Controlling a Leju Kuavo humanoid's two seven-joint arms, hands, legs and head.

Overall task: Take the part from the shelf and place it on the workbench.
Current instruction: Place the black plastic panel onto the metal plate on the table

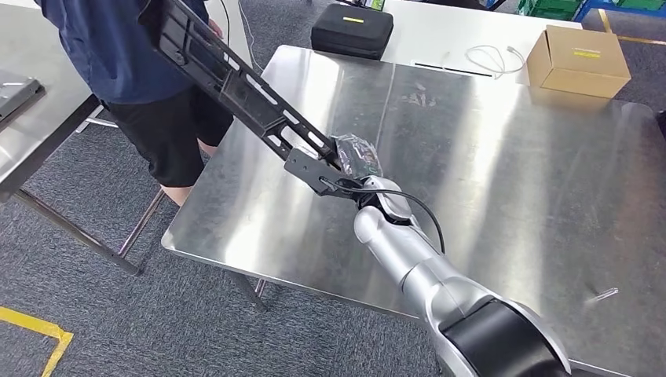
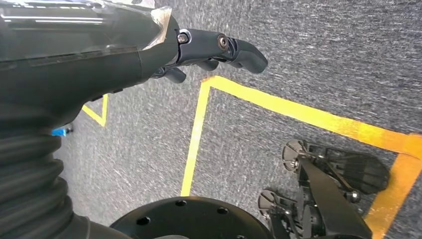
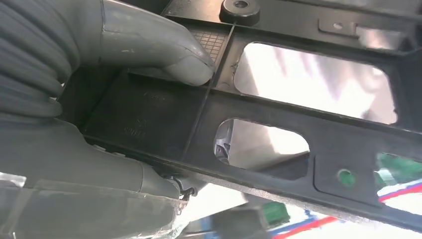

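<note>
The part (image 1: 236, 86) is a long black plastic frame with cut-out windows. My right hand (image 1: 355, 161) grips its near end and holds it in the air over the steel workbench (image 1: 503, 173), the far end slanting up toward the back left. In the right wrist view the thick grey thumb (image 3: 164, 52) presses on the part's ribbed face (image 3: 278, 124). My left hand (image 2: 219, 50) hangs over the carpet, its dark fingers curled with nothing in them.
A person in dark shorts (image 1: 169, 126) stands at the workbench's back-left corner, close to the part's far end. A cardboard box (image 1: 577, 59), a white cable (image 1: 491, 59) and a black case (image 1: 352, 30) lie at the back. Another steel table (image 1: 31, 126) stands left.
</note>
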